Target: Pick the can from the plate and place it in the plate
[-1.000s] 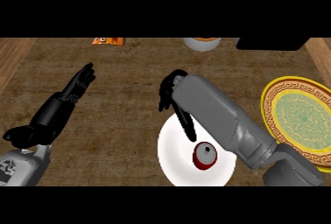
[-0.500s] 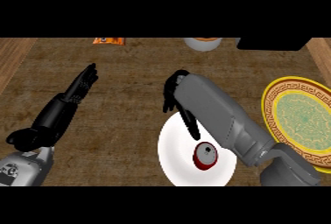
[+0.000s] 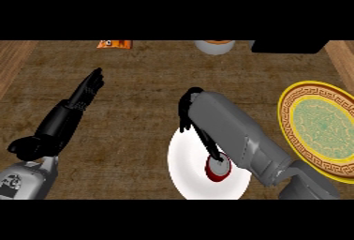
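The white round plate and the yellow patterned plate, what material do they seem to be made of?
The white round plate looks like glazed ceramic: plain, smooth, evenly bright. The yellow patterned plate may also be ceramic, with a printed key-pattern rim and a greenish centre; painted metal or plastic cannot be excluded.

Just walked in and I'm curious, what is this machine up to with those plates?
The robot's right hand hangs over the white plate, where a red can stands. It has not gripped the can yet. The gold patterned plate waits to the right. The left hand rests open at the left.
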Controlling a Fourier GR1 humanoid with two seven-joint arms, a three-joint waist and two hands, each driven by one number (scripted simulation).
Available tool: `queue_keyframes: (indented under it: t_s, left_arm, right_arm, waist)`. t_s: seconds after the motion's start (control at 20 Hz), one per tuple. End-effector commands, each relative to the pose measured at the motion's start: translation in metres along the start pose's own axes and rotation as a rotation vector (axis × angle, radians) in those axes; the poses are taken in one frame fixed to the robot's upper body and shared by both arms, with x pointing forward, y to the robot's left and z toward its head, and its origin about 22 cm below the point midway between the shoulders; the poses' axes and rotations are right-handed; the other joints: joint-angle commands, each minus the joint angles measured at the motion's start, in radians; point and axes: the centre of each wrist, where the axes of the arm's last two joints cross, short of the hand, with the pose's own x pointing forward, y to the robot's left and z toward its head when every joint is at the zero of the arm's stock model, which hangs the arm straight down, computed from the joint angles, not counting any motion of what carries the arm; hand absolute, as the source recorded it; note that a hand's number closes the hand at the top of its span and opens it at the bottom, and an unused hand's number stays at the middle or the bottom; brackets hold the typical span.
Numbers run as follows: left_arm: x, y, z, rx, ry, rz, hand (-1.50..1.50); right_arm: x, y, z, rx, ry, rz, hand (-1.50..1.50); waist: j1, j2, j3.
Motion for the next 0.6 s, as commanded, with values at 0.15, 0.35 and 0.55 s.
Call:
queue_keyframes:
  t_s: [0.15, 0.35, 0.55]
  left_arm:
    - [0.000, 0.004, 0.003, 0.009, -0.002, -0.002, 0.00]
    - [-0.010, 0.006, 0.004, 0.010, 0.000, 0.004, 0.00]
    - [-0.001, 0.001, 0.014, 0.006, 0.012, 0.011, 0.00]
  right_arm:
    - [-0.008, 0.015, -0.026, 0.124, 0.022, 0.072, -1.50]
    - [-0.001, 0.021, -0.035, 0.167, 0.002, 0.103, -1.50]
    - [-0.003, 0.033, -0.049, 0.200, 0.004, 0.131, -1.50]
  waist:
    - [-0.008, -0.002, 0.000]
    - [-0.013, -0.004, 0.000]
    - [-0.020, -0.008, 0.000]
